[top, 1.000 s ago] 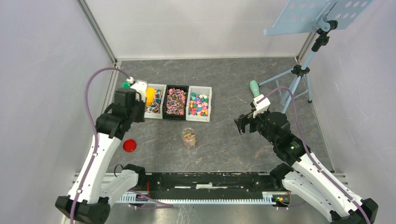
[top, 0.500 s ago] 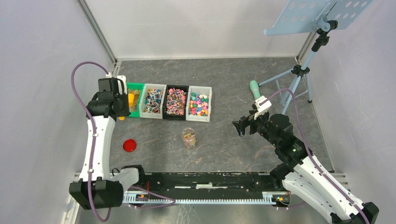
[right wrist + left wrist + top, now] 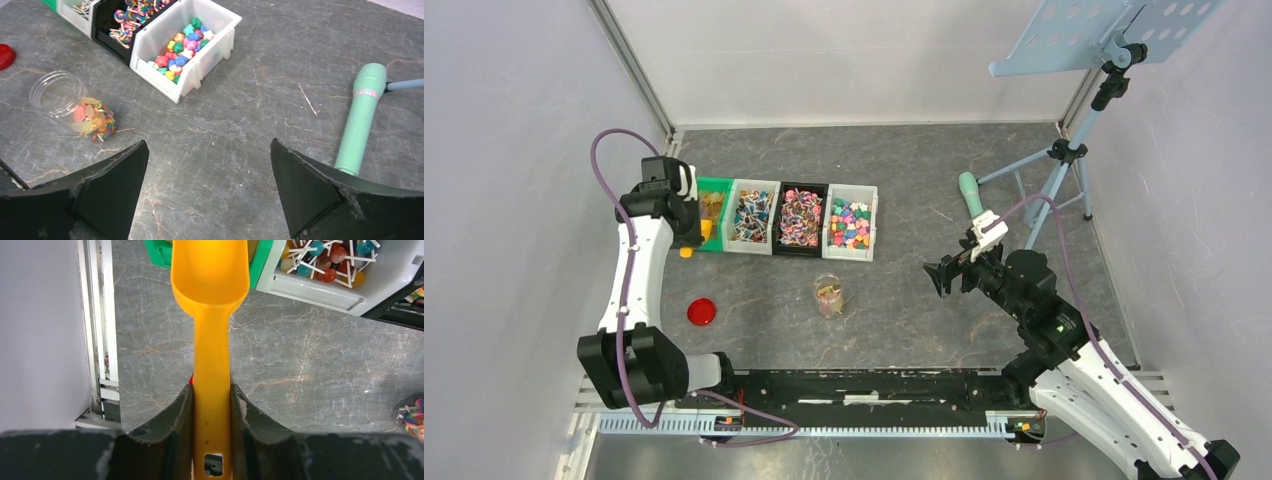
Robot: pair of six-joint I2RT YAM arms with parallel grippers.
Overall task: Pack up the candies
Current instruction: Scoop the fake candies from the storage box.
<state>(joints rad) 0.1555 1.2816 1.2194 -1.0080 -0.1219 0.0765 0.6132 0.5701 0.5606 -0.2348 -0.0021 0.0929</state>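
Observation:
The candies (image 3: 850, 224) (image 3: 182, 47) fill a white bin at the right end of a row of bins. A few more candies (image 3: 95, 122) lie in a clear open jar (image 3: 828, 293) (image 3: 65, 95) in front of the bins. My left gripper (image 3: 689, 237) (image 3: 211, 390) is shut on the handle of the orange scoop (image 3: 210, 275) (image 3: 705, 230). The scoop's bowl is empty and hangs over the near edge of the green bin (image 3: 161, 255) (image 3: 716, 189). My right gripper (image 3: 936, 275) (image 3: 210, 150) stands open above bare table, to the right of the jar.
A white bin of ball lollipops (image 3: 754, 216) (image 3: 320, 287) and a black bin of swirl lollipops (image 3: 800, 217) sit between the green and candy bins. A red lid (image 3: 702, 311) (image 3: 4, 54) lies front left. A mint-green handle (image 3: 969, 191) (image 3: 360, 117) and a stand's tripod (image 3: 1064, 150) are at the right.
My left arm has swung left from over the lollipop bin to the green bin, carrying the scoop with it. The right arm has barely shifted.

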